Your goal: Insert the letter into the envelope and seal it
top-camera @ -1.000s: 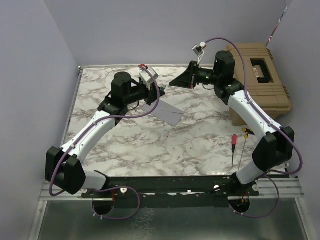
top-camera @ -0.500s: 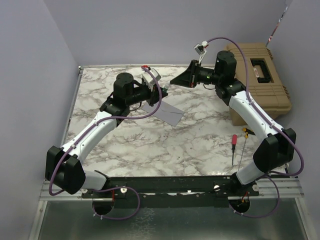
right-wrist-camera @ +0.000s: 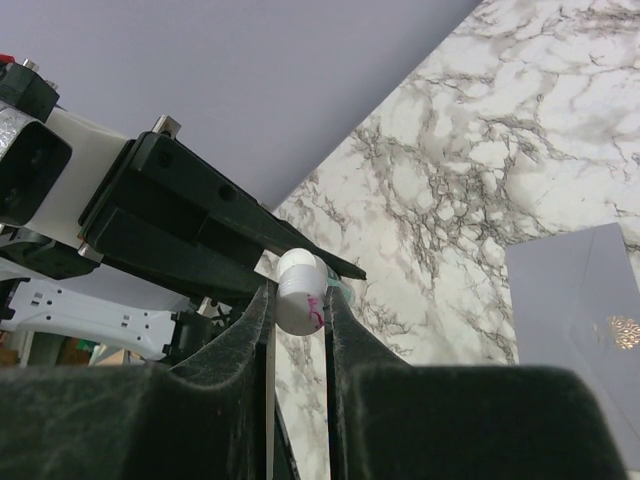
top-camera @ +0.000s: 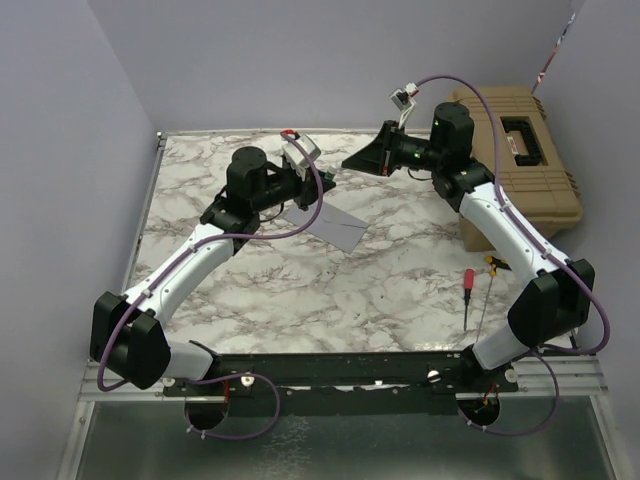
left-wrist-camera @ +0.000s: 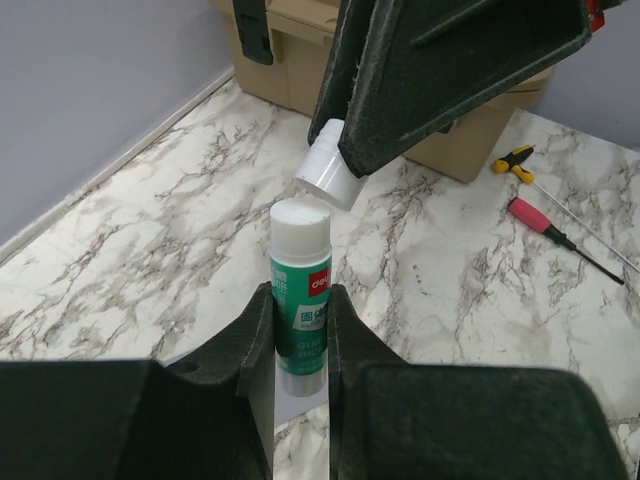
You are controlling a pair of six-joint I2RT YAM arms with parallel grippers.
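grips an upright green glue stick with a white top (left-wrist-camera: 298, 290) in the left end effector (left-wrist-camera: 300, 310), both black fingers clamped on the labelled barrel, above the far middle of the white marble-patterned surface (top-camera: 300, 290). pinches a small white round cap (left-wrist-camera: 328, 178) in the right end effector (right-wrist-camera: 298, 305), its two fingers closed on the cap from either side. holds that cap tilted, off the stick, just above and a little right of the white top; cannot tell from the left wrist view whether cap and top touch. left end effector in from the left, right end effector in from the far right, tips close together in the top view. shows the flat grey-lavender paper envelope (top-camera: 336, 226) lying on the surface at the far middle, just near of the two end effectors, with one corner under the lower end of the stick; cannot tell whether stick and paper touch. shows the envelope gripped by neither end effector. has a tan ribbed plastic toolbox with a black handle (top-camera: 520, 150) at the far right, beside the right arm. has a red-handled screwdriver (top-camera: 467, 281) and a yellow-and-black-handled screwdriver (top-camera: 490, 264) lying side by side on the right of the surface, shafts pointing near, well apart from the envelope.
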